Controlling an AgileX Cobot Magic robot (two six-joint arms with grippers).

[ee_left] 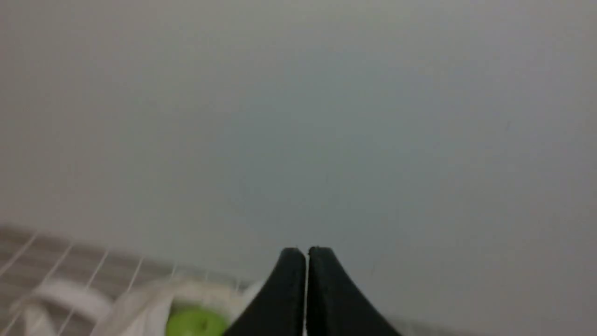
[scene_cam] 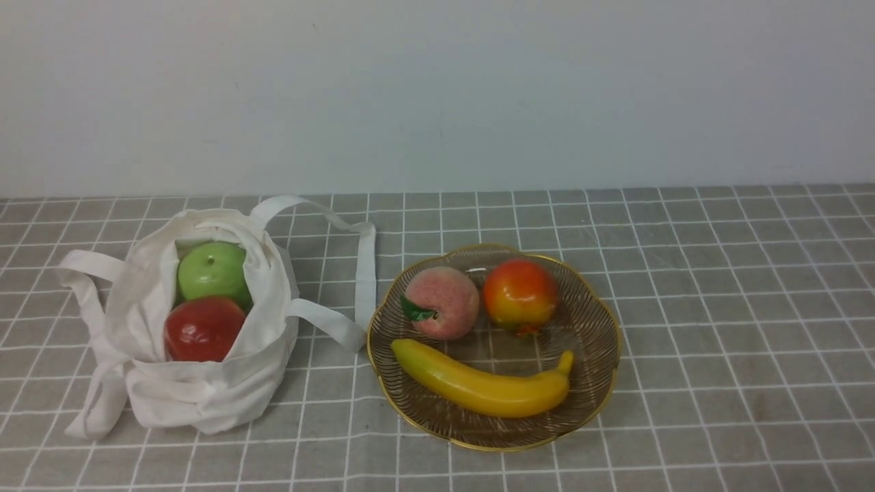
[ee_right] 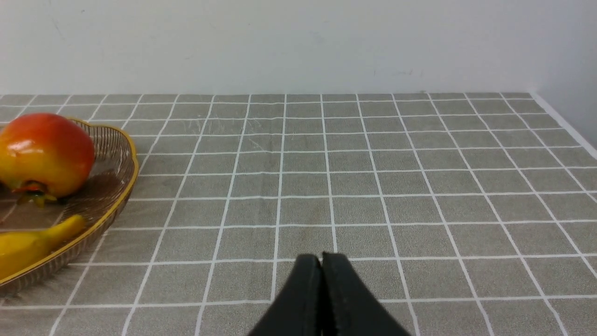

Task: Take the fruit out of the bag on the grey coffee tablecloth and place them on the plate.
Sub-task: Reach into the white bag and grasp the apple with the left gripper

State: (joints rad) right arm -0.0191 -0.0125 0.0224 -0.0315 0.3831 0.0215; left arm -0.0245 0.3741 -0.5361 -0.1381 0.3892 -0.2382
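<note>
Pale blank wall [scene_cam: 437, 89] behind grey coffee tablecloth [scene_cam: 718, 307]. Half sunk in bag [scene_cam: 198, 396], green apple [scene_cam: 213, 271] and red apple [scene_cam: 203, 328], beside plate [scene_cam: 591, 321]. Pinched closed and empty: left gripper [ee_left: 306, 252], right gripper [ee_right: 321, 257]. Left wrist view blurred, bag cut off.

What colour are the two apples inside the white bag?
One apple is dark red, the other apple bright green; the front view shows them best.

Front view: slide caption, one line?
Green apple and red apple in the white bag beside a plate holding peach, banana, orange-red fruit.
</note>
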